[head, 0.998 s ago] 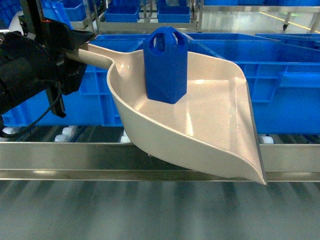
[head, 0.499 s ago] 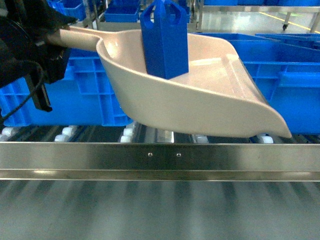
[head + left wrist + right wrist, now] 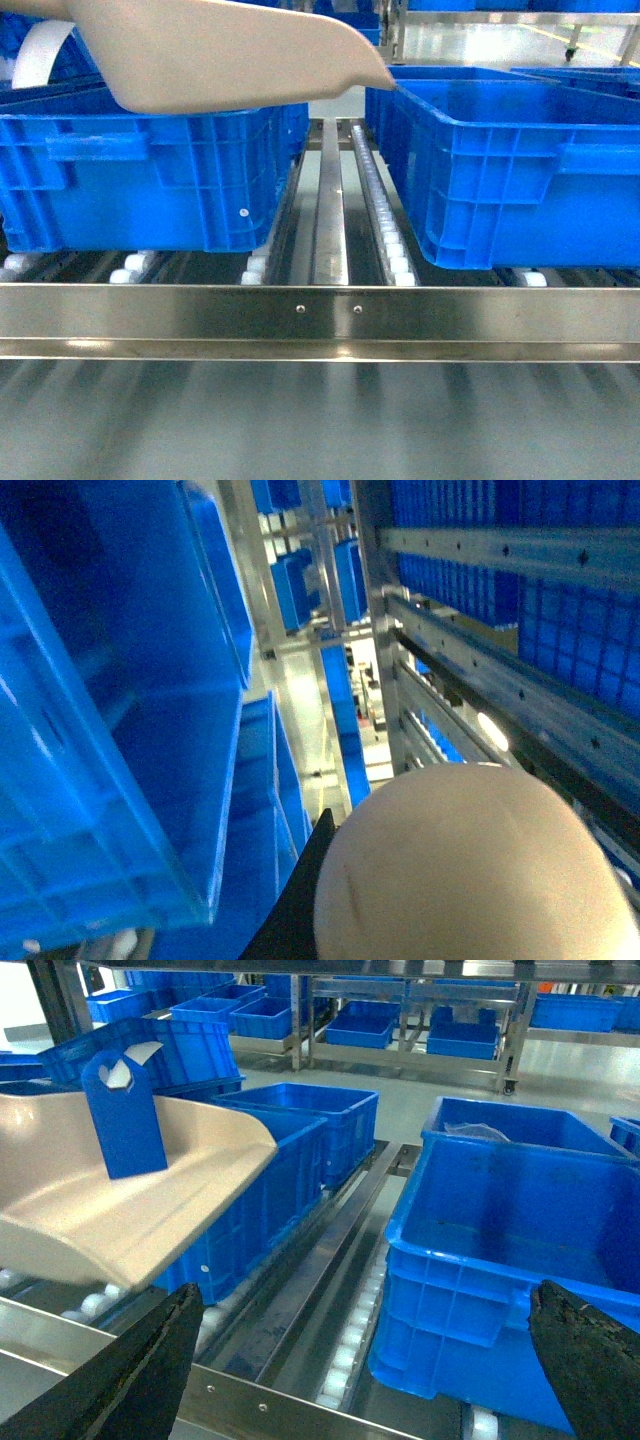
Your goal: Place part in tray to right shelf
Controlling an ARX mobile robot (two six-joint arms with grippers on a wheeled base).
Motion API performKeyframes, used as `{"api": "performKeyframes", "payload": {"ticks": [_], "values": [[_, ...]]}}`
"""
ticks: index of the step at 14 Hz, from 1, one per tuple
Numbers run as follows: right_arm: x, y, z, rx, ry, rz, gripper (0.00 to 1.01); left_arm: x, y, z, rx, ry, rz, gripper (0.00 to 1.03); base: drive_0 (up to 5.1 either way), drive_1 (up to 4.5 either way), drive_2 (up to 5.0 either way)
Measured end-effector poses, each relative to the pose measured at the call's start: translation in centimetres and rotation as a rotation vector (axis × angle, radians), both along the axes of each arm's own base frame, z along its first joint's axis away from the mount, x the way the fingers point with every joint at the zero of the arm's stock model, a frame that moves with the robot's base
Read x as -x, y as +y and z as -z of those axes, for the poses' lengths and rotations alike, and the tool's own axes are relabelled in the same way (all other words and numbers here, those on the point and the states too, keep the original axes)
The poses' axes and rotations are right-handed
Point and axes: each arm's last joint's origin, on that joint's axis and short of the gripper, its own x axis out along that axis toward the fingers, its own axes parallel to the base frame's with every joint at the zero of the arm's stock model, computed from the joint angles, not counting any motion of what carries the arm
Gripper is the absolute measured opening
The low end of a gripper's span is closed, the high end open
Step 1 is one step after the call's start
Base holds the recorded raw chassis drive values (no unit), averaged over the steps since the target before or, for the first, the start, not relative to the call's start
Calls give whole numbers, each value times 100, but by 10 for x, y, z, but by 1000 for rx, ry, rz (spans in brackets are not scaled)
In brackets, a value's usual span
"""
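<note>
The cream tray (image 3: 220, 55) hangs high over the left crate, and only its underside shows at the top of the head view. From the right wrist I see the tray (image 3: 90, 1210) tilted, with the blue part (image 3: 125, 1115) standing upright in it. My left gripper (image 3: 340, 920) is shut on the tray; one black finger (image 3: 300, 910) lies against its rounded beige back (image 3: 470, 870). My right gripper (image 3: 360, 1370) is open and holds nothing, in front of the right shelf's steel rail (image 3: 320, 315) and white rollers (image 3: 385, 230).
Two big blue crates stand on the shelf, one at the left (image 3: 150, 170) and one at the right (image 3: 510, 170), with a bare roller lane (image 3: 330, 200) between them. More blue crates (image 3: 360, 1025) sit on racks behind.
The tray has risen and swung left, up to the top edge of the head view. The part and my left arm have gone out of that view.
</note>
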Motion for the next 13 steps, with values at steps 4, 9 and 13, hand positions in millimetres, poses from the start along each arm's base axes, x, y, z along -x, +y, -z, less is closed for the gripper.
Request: {"api": "performKeyframes", "payload": {"ticks": [4,9,13], "values": [[0,0,0,0,1,0,98,-35,42,-29,-64,4,-202,14,0,0,0],[0,0,0,0,0,0,98,-66,67,-30,-127,74,-336,14,0,0,0],[0,0,0,0,0,0,98,-111,96,-37,-245,185,-512,14,0,0,0]]}}
